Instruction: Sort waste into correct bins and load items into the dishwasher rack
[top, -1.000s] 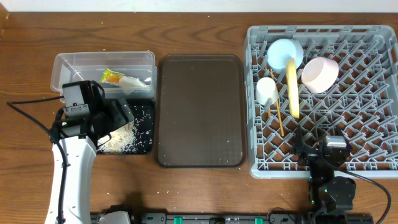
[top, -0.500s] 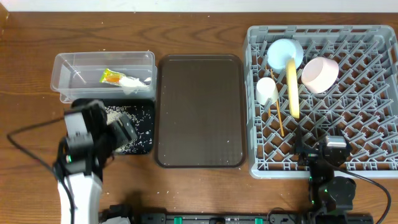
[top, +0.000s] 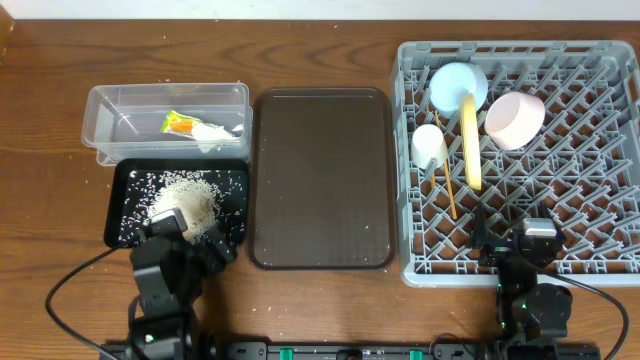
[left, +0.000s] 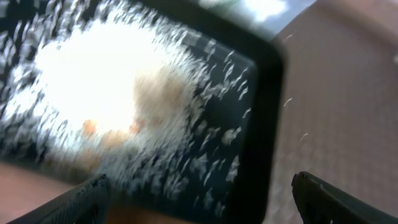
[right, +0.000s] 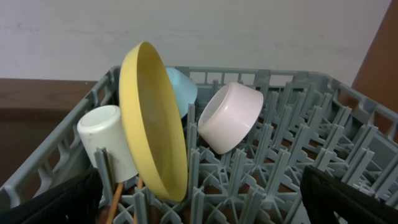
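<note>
Dishwasher rack (top: 520, 48) fills the right side of the wooden table (top: 60, 60). It is grey, with a grid of upright pegs. To its left lies the dark brown serving tray (top: 322, 180). Further left, the clear tub (top: 165, 90) sits at the back, with the black tray (top: 115, 200) just in front of it.

The left gripper (left: 200, 182) is over the near side of the black tray, fingers spread wide and holding nothing; its wrist view is blurred. The right gripper (right: 200, 180) sits at the near edge of the rack, facing the dishes, also spread wide and empty.

In the rack, the yellow plate (top: 470, 140) stands on edge, slightly tilted. The pink bowl (top: 515, 120) lies on its side to the plate's right, and the blue bowl (top: 455, 85) is at its far end. The white cup (top: 429, 146) is just left of it, with the chopsticks (top: 448, 190) running from the cup towards the near side.

The snack wrapper (top: 180, 124) and the white wrapper (top: 215, 133) lie together in the tub; the print is too small to read. Rice grains (top: 185, 195) are heaped in the black tray.
</note>
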